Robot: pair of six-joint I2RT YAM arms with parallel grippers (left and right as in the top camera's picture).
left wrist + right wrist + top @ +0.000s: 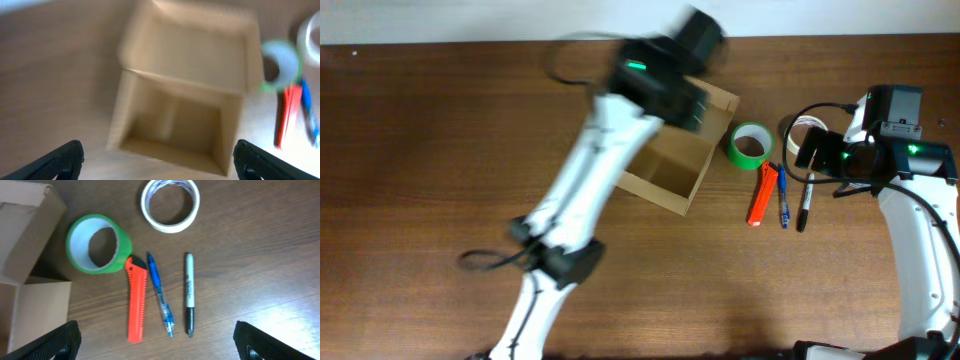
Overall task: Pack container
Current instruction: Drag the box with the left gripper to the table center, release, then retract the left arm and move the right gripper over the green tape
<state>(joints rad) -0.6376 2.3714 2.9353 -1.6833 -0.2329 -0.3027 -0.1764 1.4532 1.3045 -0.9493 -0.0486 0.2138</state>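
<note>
Box position: the container is sitting open near the far edge of the worktop, about midway along it
Left tool: the left gripper is hovering over the box mouth, fingers spread wide, empty
Right tool: the right gripper is hanging, fingers parted and empty, over the loose items
Items: green tape roll, white tape roll, orange knife, blue pen and black marker are lying between box and right edge
Relation: I am taking the right arm as nearer; knife, pen and marker are running far edge to near edge, crossing its closing line
</note>
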